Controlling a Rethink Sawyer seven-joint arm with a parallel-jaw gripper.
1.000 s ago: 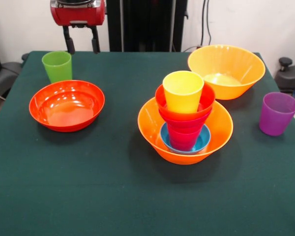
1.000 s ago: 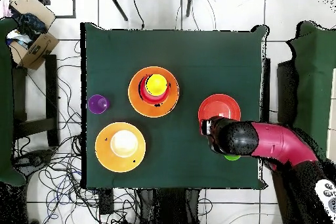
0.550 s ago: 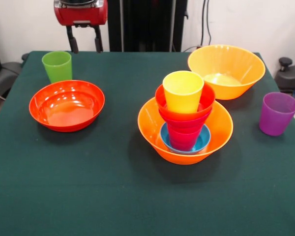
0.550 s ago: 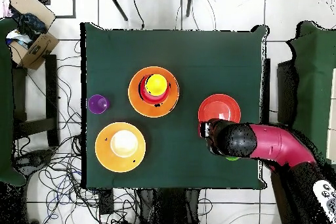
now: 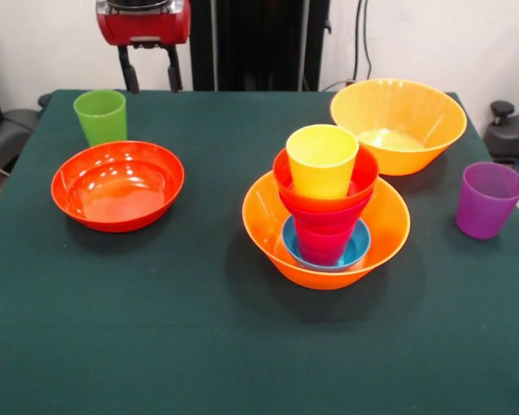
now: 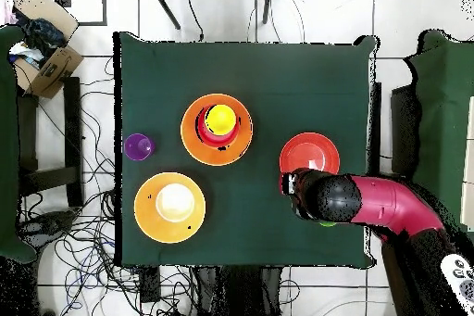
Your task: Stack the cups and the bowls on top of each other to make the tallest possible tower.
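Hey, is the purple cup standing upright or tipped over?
Upright. The purple cup stands on its base on the green table, open mouth up, apart from the tower.

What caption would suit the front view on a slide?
Open gripper hangs above a green cup; a yellow cup tops the tower of bowls and cups.

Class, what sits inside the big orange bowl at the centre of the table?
Inside the orange bowl: a blue bowl, then a magenta cup and red-orange bowls, with a yellow cup on top. Anything deeper is hidden.

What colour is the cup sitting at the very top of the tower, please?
Yellow cup, clearest in the front view.
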